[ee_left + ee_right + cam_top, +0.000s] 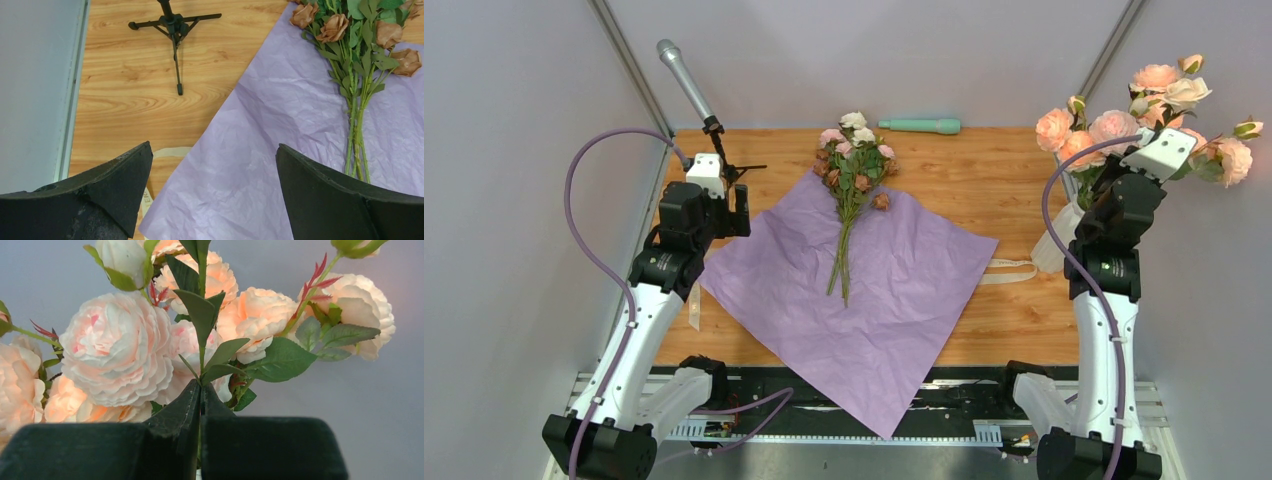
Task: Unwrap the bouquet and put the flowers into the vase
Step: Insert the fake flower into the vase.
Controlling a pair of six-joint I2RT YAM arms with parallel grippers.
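The bouquet is unwrapped. Its lilac paper (874, 290) lies spread flat on the wooden table. The flowers (854, 160), small pink, white and brown roses on thin green stems, lie on the paper with their heads toward the back. In the left wrist view the brown roses (350, 30) show at the upper right. My left gripper (215, 150) hangs open over the paper's left corner, holding nothing. The white vase (1052, 245) stands at the right edge, partly hidden by my right arm, with large peach roses (1114, 125) in it. My right gripper (201, 390) is shut on a thin leafy stem among those peach roses.
A microphone on a black tripod (689, 85) stands at the back left, its feet (175, 30) just beyond my left gripper. A mint-green cylinder (921, 126) lies at the back edge. Cream ribbon pieces (1009, 270) lie beside the paper on both sides.
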